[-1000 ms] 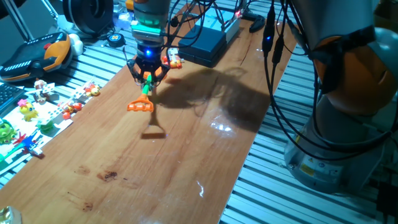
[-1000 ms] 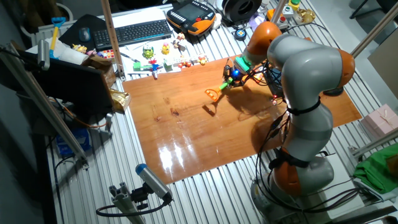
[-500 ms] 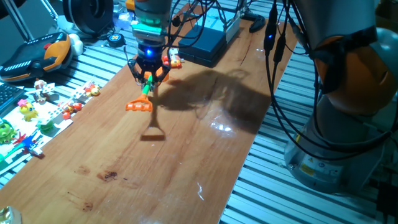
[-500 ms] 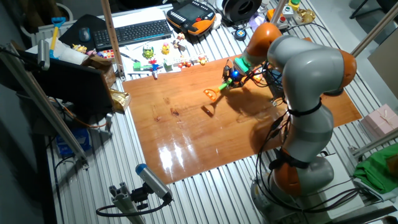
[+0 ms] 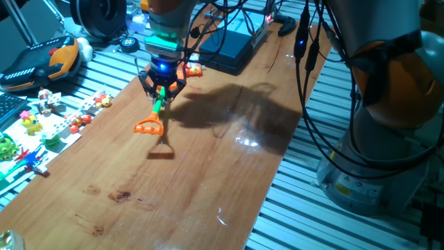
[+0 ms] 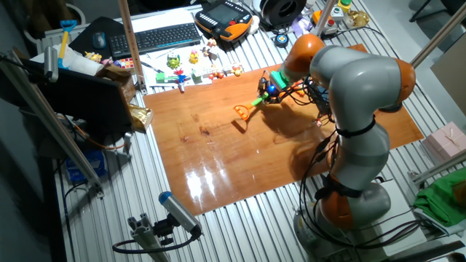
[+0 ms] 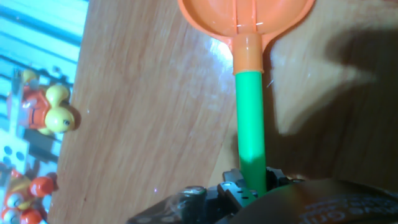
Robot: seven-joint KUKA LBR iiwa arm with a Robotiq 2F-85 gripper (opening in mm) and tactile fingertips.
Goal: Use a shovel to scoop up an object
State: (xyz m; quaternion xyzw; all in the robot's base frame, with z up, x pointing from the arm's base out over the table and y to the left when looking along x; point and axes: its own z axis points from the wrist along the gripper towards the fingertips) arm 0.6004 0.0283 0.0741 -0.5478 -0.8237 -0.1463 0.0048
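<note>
Hanging from the claw (image 5: 159, 89), which is clamped on its green shaft, the shovel (image 5: 154, 114) has swung left since a second ago, blade above the bench (image 5: 208, 180). The hand view shows the blade's ribbed hollow and a red-and-yellow toy (image 7: 46, 112) at the bench edge. The arm (image 6: 349, 80) arches over, wrist pointing down.

I see the shovel (image 7: 252, 93) as smooth, glossy plastic, orange blade and green shaft. The tabletop (image 5: 201, 180) looks like varnished wood, shiny with glare spots. Around it, the ribbed base (image 5: 305, 208) reads as bare metal.
</note>
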